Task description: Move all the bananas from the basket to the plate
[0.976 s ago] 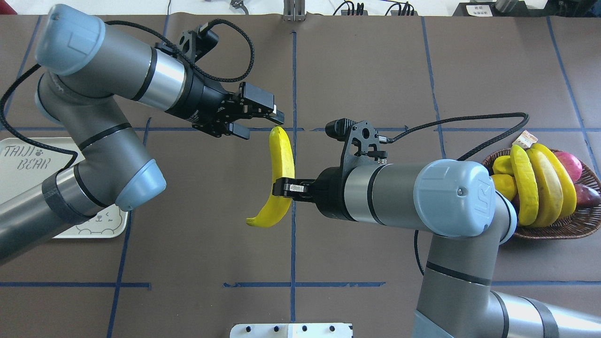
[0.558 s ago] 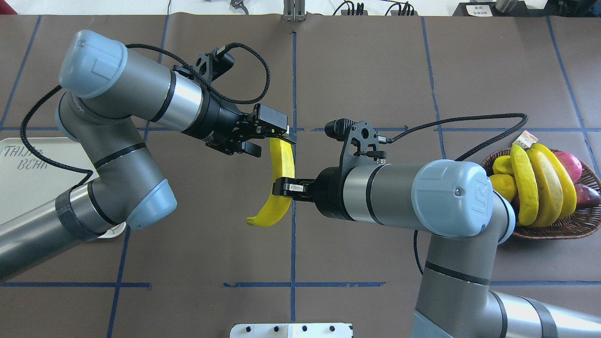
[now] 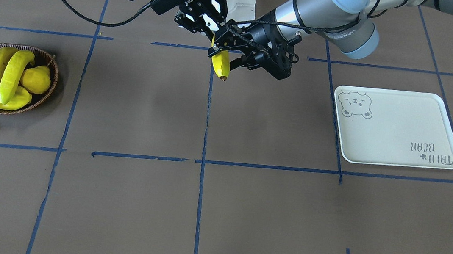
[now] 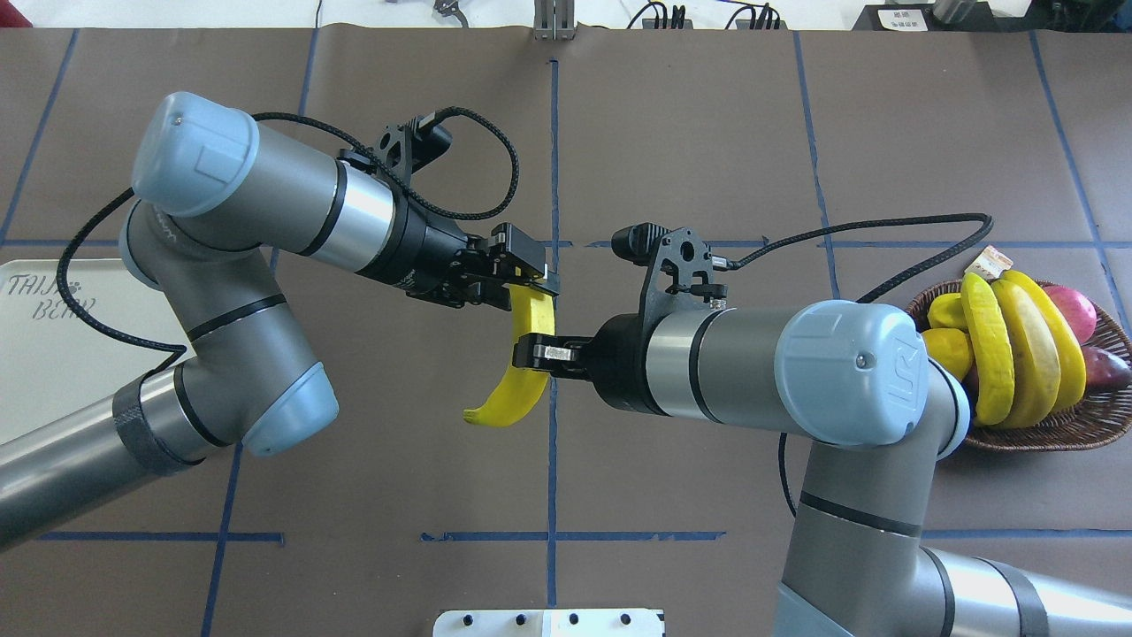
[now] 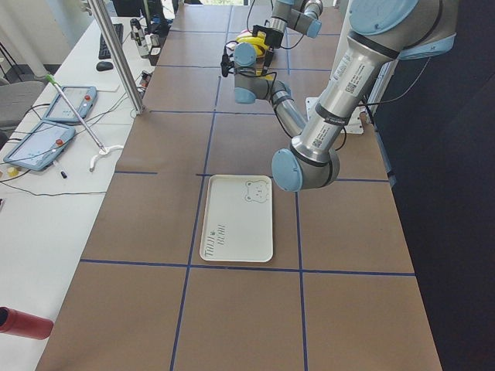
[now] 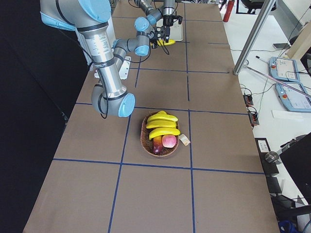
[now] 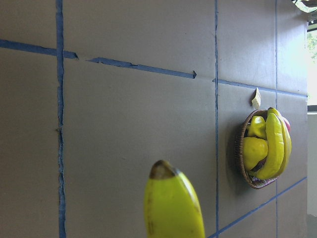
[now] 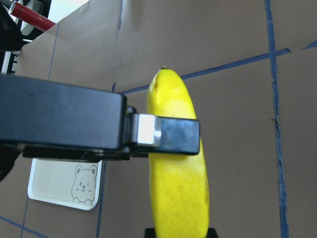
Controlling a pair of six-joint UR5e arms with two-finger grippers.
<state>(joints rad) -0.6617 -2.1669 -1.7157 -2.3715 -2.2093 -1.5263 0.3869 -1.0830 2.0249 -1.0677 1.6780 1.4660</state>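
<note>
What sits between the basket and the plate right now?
Overhead view: bare table, and above it a banana held by the right gripper, the left gripper at its far end.

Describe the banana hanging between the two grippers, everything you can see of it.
The banana is bright yellow, smooth and curved, with a small dark tip. It hangs above the middle of the table, touching no surface. The right gripper is clamped across its middle. The fingers of the left gripper straddle its far end; whether they grip cannot be told.

The plate (image 3: 397,129) reads "TAIJI BEAR" in grey.
</note>
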